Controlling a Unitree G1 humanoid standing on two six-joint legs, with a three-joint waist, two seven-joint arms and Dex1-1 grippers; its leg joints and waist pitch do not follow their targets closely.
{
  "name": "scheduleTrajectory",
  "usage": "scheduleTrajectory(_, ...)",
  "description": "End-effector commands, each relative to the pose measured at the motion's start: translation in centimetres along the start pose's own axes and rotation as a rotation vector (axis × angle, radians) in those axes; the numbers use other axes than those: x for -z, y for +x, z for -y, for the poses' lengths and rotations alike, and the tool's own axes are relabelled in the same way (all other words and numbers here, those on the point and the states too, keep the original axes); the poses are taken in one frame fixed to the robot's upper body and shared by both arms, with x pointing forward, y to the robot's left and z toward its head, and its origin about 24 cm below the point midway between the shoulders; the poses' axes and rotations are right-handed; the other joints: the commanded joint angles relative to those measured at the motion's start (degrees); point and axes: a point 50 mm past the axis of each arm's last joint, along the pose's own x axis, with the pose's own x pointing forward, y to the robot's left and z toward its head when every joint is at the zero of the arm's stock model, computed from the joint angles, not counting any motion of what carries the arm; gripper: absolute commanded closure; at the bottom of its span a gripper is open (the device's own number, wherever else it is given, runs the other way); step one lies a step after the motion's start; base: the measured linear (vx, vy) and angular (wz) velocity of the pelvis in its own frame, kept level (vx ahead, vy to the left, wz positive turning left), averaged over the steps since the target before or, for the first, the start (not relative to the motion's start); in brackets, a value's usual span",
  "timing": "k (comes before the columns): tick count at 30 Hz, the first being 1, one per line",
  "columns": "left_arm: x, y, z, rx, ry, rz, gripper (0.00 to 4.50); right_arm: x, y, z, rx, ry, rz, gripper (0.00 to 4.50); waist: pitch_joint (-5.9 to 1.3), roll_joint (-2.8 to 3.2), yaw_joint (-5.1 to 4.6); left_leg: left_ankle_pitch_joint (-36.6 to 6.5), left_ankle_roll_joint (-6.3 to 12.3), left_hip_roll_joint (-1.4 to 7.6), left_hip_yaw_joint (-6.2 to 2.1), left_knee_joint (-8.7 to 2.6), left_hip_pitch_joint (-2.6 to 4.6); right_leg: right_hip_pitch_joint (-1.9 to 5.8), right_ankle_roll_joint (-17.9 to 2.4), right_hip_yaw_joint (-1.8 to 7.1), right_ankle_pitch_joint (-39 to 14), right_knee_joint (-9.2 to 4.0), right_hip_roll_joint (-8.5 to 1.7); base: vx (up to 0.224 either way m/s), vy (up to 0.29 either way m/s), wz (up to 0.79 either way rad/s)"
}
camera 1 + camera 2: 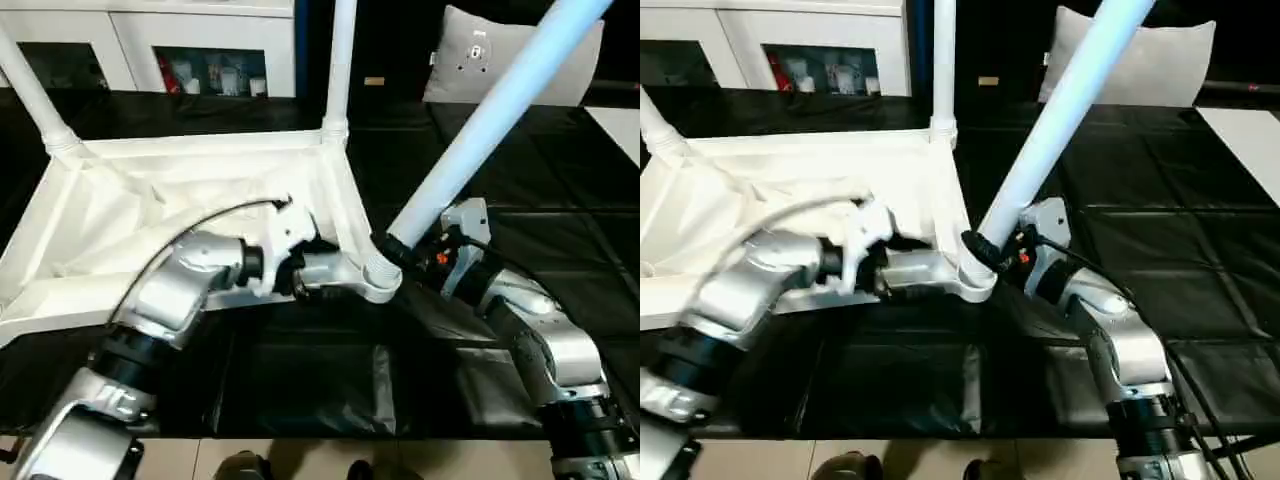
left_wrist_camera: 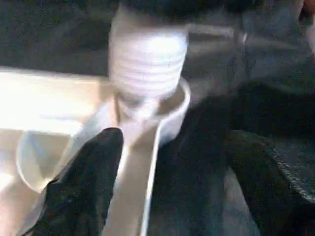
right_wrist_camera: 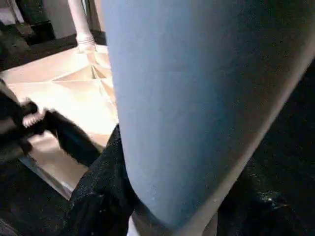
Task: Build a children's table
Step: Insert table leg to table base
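The children's table top [image 1: 180, 200] lies upside down, ribbed side up, on the black work table. Two white legs stand in its far corners, one on the left [image 1: 30, 95] and one on the right [image 1: 342, 60]. My right gripper [image 1: 400, 252] is shut on a third leg [image 1: 500, 110] low on its shaft. That leg leans away to the right, and its threaded collar [image 2: 147, 54] rests at the near right corner socket [image 2: 170, 115]. My left gripper [image 2: 172, 142] is open, with one black finger [image 2: 83, 187] inside the near rim and the other outside it, just beside that socket.
A white glass-door cabinet [image 1: 200, 50] stands behind the work table [image 1: 560, 200]. A pale cushion-like panel [image 1: 470, 60] leans at the back right. A white sheet [image 1: 620, 130] lies at the far right edge. The black cover hangs over the near edge.
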Motion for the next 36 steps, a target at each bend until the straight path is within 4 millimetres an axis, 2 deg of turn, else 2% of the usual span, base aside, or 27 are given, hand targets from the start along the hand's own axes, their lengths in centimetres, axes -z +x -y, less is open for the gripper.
scheduleTrajectory(1, 0.7, 0.2, -0.3, -0.018, 0.015, -0.051, 1.03, -0.5, -0.4, 0.1, 0.003, -0.006, 0.01, 2.62, -3.9, 0.18, -0.06, -5.7, 3.27, 3.04, -1.13, -3.72, 0.88, 3.82, -8.1, 3.61, -9.3, -4.5, -6.44, 0.0, 0.0, 0.0)
scheduleTrajectory(3, 1.3, 0.3, -0.7, -0.044, 0.029, -0.088, 1.08, -0.5, -0.5, 0.0, 0.003, -0.006, 0.009, 2.62, -3.99, 0.25, 0.04, -5.5, 3.35, 2.99, -1.15, -3.64, 0.87, 3.81, -7.7, 3.62, -9.2, -4.62, -6.45, 0.0, 0.0, 0.0)
scheduleTrajectory(7, 1.8, 0.3, -1.0, -0.053, 0.044, -0.104, 1.49, -0.5, -0.5, -0.2, 0.0, -0.002, 0.009, 2.62, -3.89, 0.13, 0.08, -5.8, 3.23, 3.15, -1.2, -3.75, 0.85, 3.86, -8.4, 3.61, -8.9, -4.53, -6.66, 0.0, 0.0, 0.0)
scheduleTrajectory(9, 1.7, 0.2, -1.3, -0.064, 0.059, -0.097, 1.54, -0.3, -0.5, -0.5, -0.007, 0.005, 0.003, 2.62, -3.88, 0.1, 0.11, -5.8, 3.24, 3.19, -1.21, -3.78, 0.88, 3.83, -8.6, 3.61, -8.8, -4.48, -6.68, 0.0, 0.0, 0.0)
scheduleTrajectory(11, 1.8, 0.2, -1.4, -0.062, 0.066, -0.1, 1.89, -0.2, -0.5, -0.6, -0.011, 0.009, 0.0, 2.62, -3.79, 0.06, 0.12, -6.3, 3.29, 3.12, -1.15, -3.79, 0.94, 3.74, -8.5, 3.61, -10.0, -4.71, -6.68, 0.0, 0.0, 0.0)
scheduleTrajectory(14, 1.9, 0.2, -1.3, -0.034, 0.053, -0.093, 1.95, -0.1, -0.5, -0.7, -0.014, 0.013, -0.004, 2.62, -3.62, 0.09, 0.17, -7.6, 2.71, 3.27, -1.22, -3.97, 1.05, 3.62, -8.0, 3.6, -13.5, -5.04, -6.86, 0.0, 0.0, 0.0)
scheduleTrajectory(16, 2.0, 0.2, -1.2, -0.012, 0.05, -0.098, 2.31, 0.0, -0.5, -0.7, -0.016, 0.015, -0.007, 2.62, -3.64, 0.16, 0.16, -7.9, 2.58, 3.3, -1.25, -4.02, 1.09, 3.6, -7.8, 3.61, -14.2, -5.13, -6.9, 0.0, 0.0, 0.0)
scheduleTrajectory(20, 2.2, 0.2, -1.0, 0.029, 0.037, -0.103, 2.42, 0.1, -0.6, -0.8, -0.017, 0.017, -0.011, 2.62, -3.78, 0.19, 0.16, -7.4, 2.52, 3.34, -1.25, -3.99, 1.05, 3.68, -8.4, 3.67, -12.5, -4.92, -7.04, 0.0, 0.0, 0.0)
scheduleTrajectory(22, 2.3, 0.2, -0.9, 0.046, 0.03, -0.11, 2.74, 0.1, -0.6, -0.8, -0.016, 0.017, -0.013, 2.62, -3.8, 0.14, 0.19, -6.8, 2.68, 3.35, -1.22, -3.97, 1.04, 3.69, -8.6, 3.71, -11.5, -4.84, -7.03, 0.0, 0.0, 0.0)
scheduleTrajectory(25, 2.5, 0.2, -0.8, 0.053, 0.026, -0.126, 2.88, 0.2, -0.6, -0.9, -0.017, 0.017, -0.016, 2.62, -3.97, 0.2, 0.17, -6.3, 2.83, 3.35, -1.24, -3.91, 0.98, 3.78, -9.2, 3.64, -9.8, -4.6, -6.93, 0.0, 0.0, 0.0)
scheduleTrajectory(28, 2.8, 0.2, -0.9, 0.052, 0.022, -0.143, 3.26, 0.2, -0.6, -0.9, -0.021, 0.016, -0.019, 2.62, -4.01, 0.12, 0.14, -6.6, 2.82, 3.38, -1.23, -3.92, 1.04, 3.83, -9.4, 3.64, -10.1, -4.63, -7.02, 0.0, 0.0, 0.0)
scheduleTrajectory(31, 3.1, 0.1, -1.0, 0.047, 0.021, -0.163, 3.36, 0.2, -0.6, -0.9, -0.027, 0.014, -0.023, 2.62, -4.05, 0.02, 0.19, -6.8, 2.78, 3.29, -1.16, -3.87, 1.04, 3.88, -9.1, 3.66, -11.2, -4.8, -7.08, 0.0, 0.0, 0.0)
scheduleTrajectory(33, 3.2, 0.0, -1.0, 0.047, 0.022, -0.175, 3.64, 0.3, -0.5, -1.0, -0.029, 0.014, -0.025, 2.62, -3.91, -0.02, 0.14, -7.6, 2.48, 3.37, -1.22, -4.02, 1.15, 3.81, -8.5, 3.62, -13.5, -5.02, -7.06, 0.0, 0.0, 0.0)
scheduleTrajectory(36, 3.3, 0.0, -1.0, 0.05, 0.035, -0.183, 3.77, 0.3, -0.5, -1.1, -0.035, 0.011, -0.029, 2.62, -3.81, -0.04, 0.18, -8.9, 2.01, 3.27, -1.21, -4.08, 1.26, 3.84, -7.6, 3.66, -17.3, -5.45, -7.22, 0.0, 0.0, 0.0)
